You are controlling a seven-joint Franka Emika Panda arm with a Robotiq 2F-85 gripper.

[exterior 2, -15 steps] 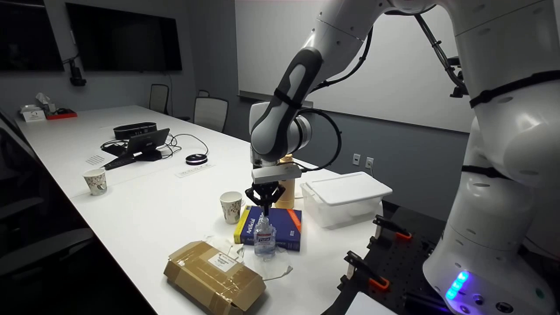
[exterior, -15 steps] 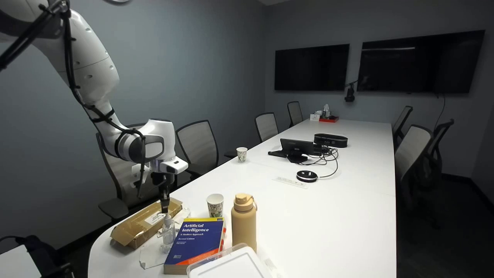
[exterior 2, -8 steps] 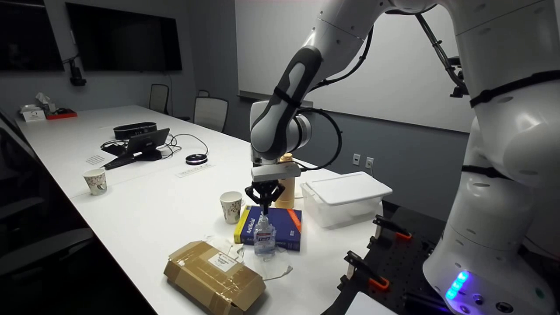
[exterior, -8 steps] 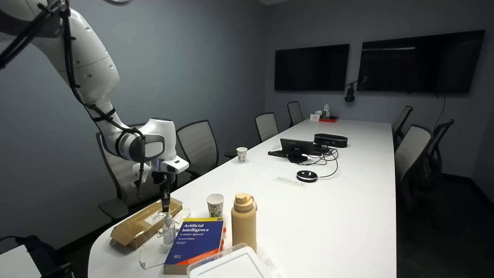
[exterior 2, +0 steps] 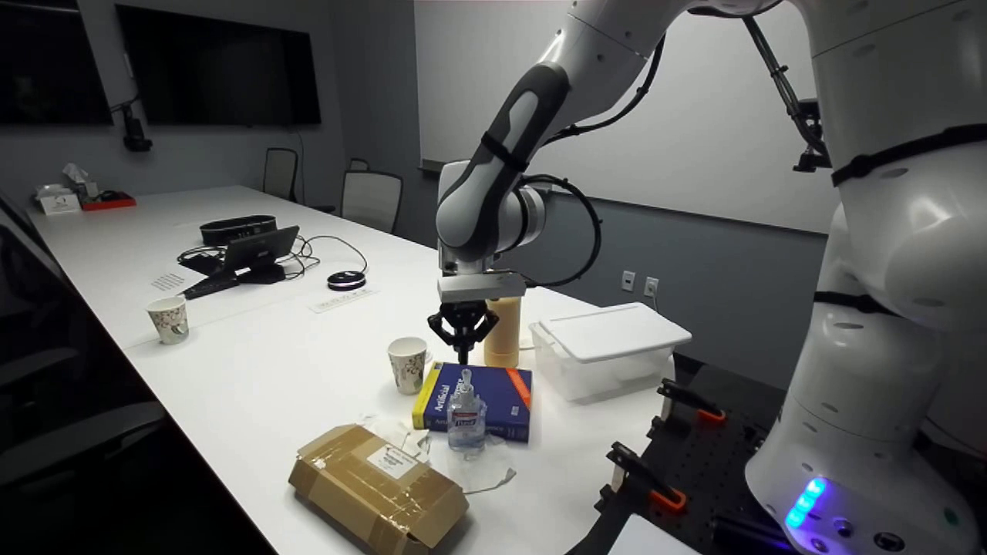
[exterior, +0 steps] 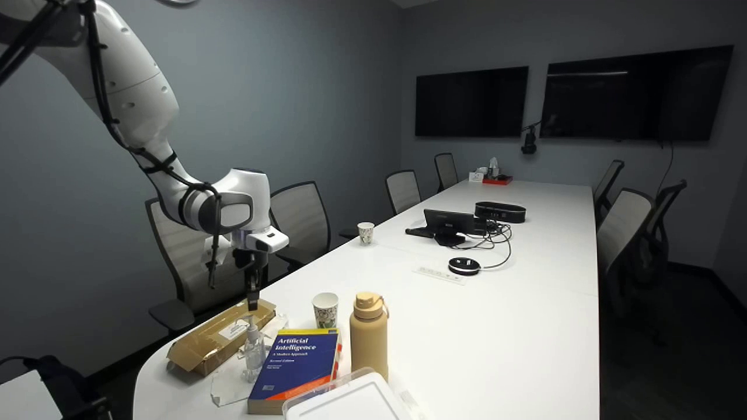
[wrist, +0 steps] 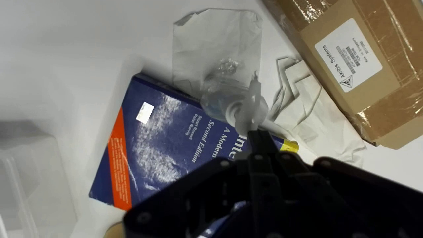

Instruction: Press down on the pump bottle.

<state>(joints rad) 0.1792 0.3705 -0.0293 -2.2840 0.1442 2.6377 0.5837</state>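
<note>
Here the gripper points down, its two fingers meeting, and a slim gap parts their ends from the pump bottle just beneath. That bottle stands upright, just beside the spine of a blue book; on its other side lies a cardboard box, apart from it and near the edge of the table. White paper spreads at the bottle's base. A paper cup stands at the book's yellow end, a beige flask past its opposite long edge, and a strip of white surface separates book and lidded tub. Beyond the cup the table runs on, with a black desk screen well apart.
</note>
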